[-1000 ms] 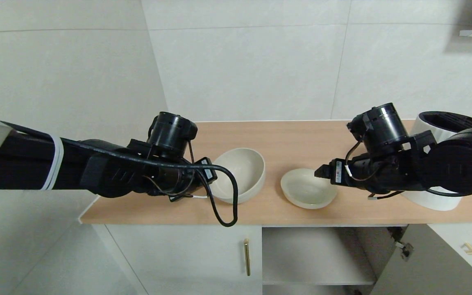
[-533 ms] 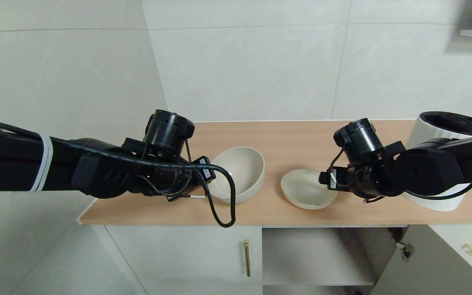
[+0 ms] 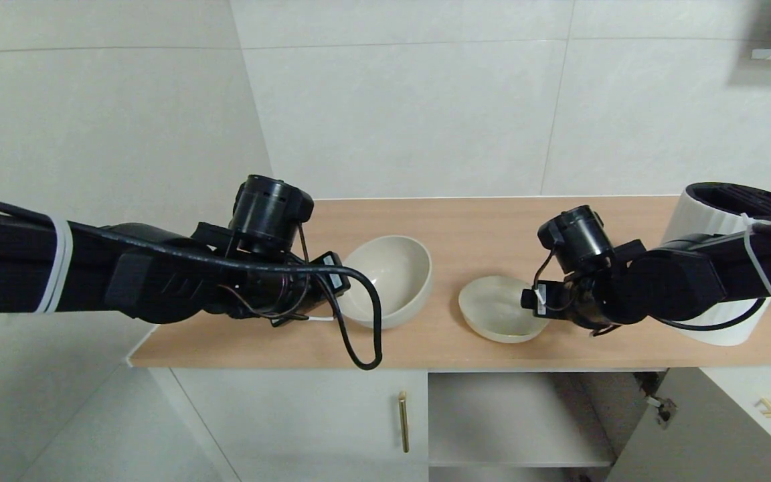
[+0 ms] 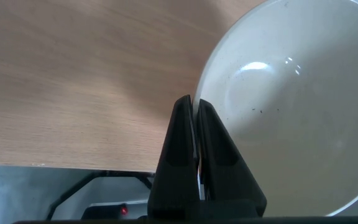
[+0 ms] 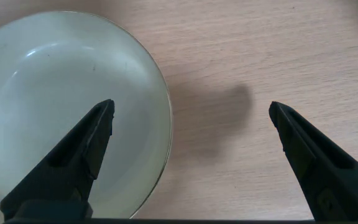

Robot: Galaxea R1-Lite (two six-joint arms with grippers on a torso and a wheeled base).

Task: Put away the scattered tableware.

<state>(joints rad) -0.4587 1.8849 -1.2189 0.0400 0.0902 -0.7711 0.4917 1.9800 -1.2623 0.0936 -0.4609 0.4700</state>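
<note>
The left gripper (image 4: 195,104) has its 2 fingers pressed almost together with the thin rim of the deep bowl (image 4: 291,93) pinched between them, 1 finger inside the bowl and 1 outside. The right gripper (image 5: 190,107) is spread wide with nothing in its hold. 1 finger hangs over the inside of the shallow dish (image 5: 61,81), the other over bare counter (image 5: 241,56), and the dish's rim runs between the 2, nearer the first.

In the head view the deep bowl (image 3: 392,274) sits left of the shallow dish (image 3: 500,308) on the wooden counter (image 3: 479,224), the 2 apart by a small gap. Both are round, so neither has a long axis. The dish lies flat, mouth up. The bowl's mouth faces up and seems tipped a little toward the left arm, but I cannot tell whether its base rests flat.

Cable and wrist hide the left fingertips in the head view. Each wrist view cuts its vessel off at the picture's edge.

A white container (image 3: 727,201) stands at the counter's right end, partly covered by the right arm. Below, a cabinet bay (image 3: 512,415) stands open beside a door with a gold handle (image 3: 403,422).
</note>
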